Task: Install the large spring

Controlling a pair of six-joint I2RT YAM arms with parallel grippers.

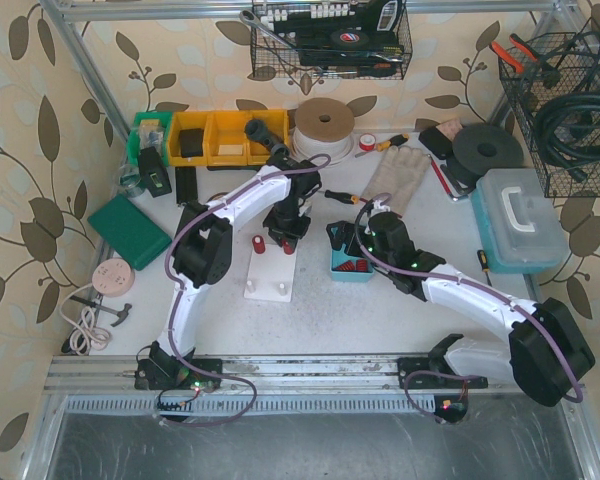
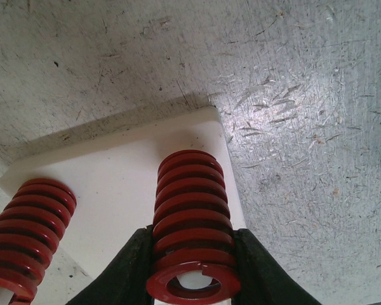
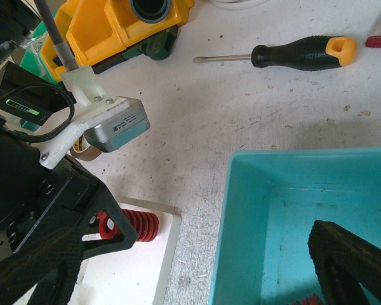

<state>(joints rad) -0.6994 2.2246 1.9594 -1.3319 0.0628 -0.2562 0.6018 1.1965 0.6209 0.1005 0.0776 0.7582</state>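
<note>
While your left pincer [image 2: 192, 264] gripped the large spring [image 2: 190, 203], threaded over a peg on the white plate [image 2: 108, 171] mid-tabletop, your right pincer [image 1: 358, 240] gaped empty above the blue bin [image 1: 352, 268]. Seating looked nearly done; next, press down and release.

Top overhead, far — wrists close, sharing white plate [image 2: 108, 171].

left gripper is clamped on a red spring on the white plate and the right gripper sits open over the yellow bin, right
Not quite: the right gripper sits open over the teal bin, not a yellow one, as the right wrist view shows. The rest holds.
</note>
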